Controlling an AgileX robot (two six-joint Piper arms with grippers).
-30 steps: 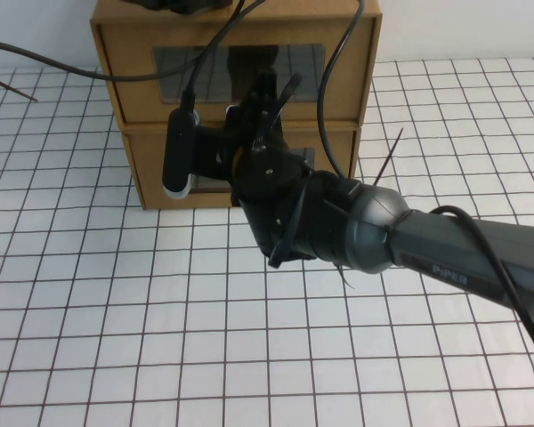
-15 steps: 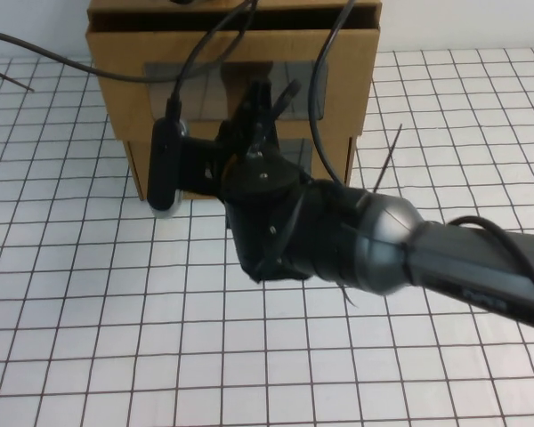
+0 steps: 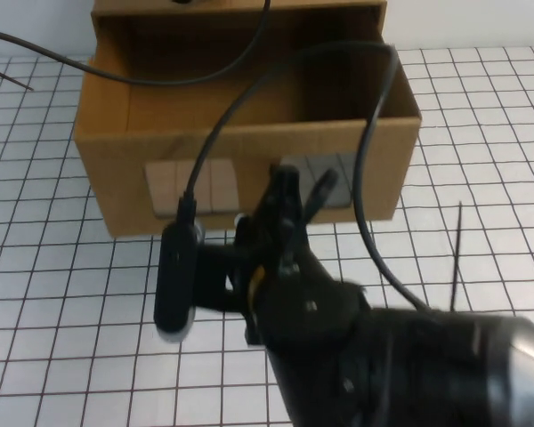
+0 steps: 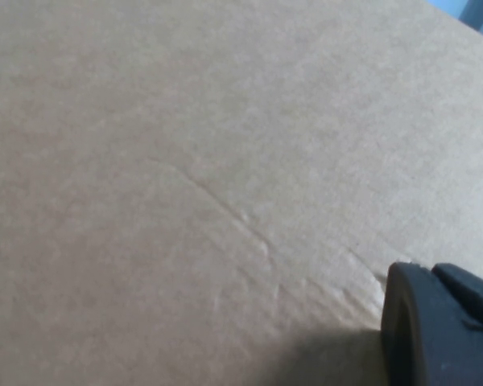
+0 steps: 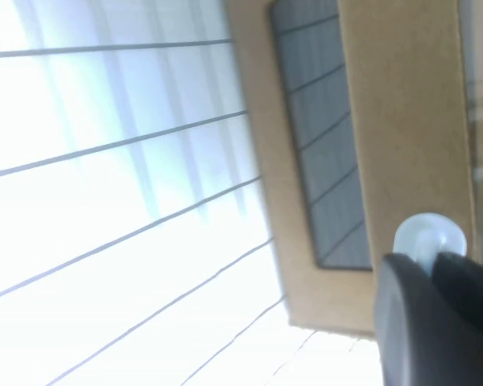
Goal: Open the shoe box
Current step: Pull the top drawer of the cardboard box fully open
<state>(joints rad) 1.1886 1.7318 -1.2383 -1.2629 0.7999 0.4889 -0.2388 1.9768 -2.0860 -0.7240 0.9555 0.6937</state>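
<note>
**Shoe box open at the far side of the desk, right hand closed at its front panel**

High view: The brown cardboard shoe box [image 3: 102,89] sat at the far middle of the white gridded desk [image 3: 53,338]. Its front panel [image 3: 249,147] leaned out toward the robot, and behind the panel's upper edge the dark inside of the box lay bare. One long window was set low in that panel, looking tan on the left and grey on the right. The right arm [image 3: 409,374] filled the near foreground. Its wrist camera [image 3: 176,280] hung at its left side, and black cables [image 3: 374,133] looped up over the box. The right hand [image 3: 287,191] reached up against the lower part of the panel, at the middle of the window, with its jaws drawn narrow, all but together.

Left wrist view: A plain cardboard face of the shoe box [image 4: 185,161] lay very close, marked by a faint crease [image 4: 225,213]. Only a dark part of the left hand [image 4: 439,326] showed, close against the cardboard. Whether that hand was wide or narrow could not be told.

Right wrist view: The front panel [image 5: 402,112] and its grey window [image 5: 322,153] ran beside the bright desk [image 5: 105,201], with grid lines showing through the window. A pale round knob [image 5: 429,236] sat right at the tip of the dark right hand [image 5: 435,314]. Whether the hand gripped it could not be told.
</note>
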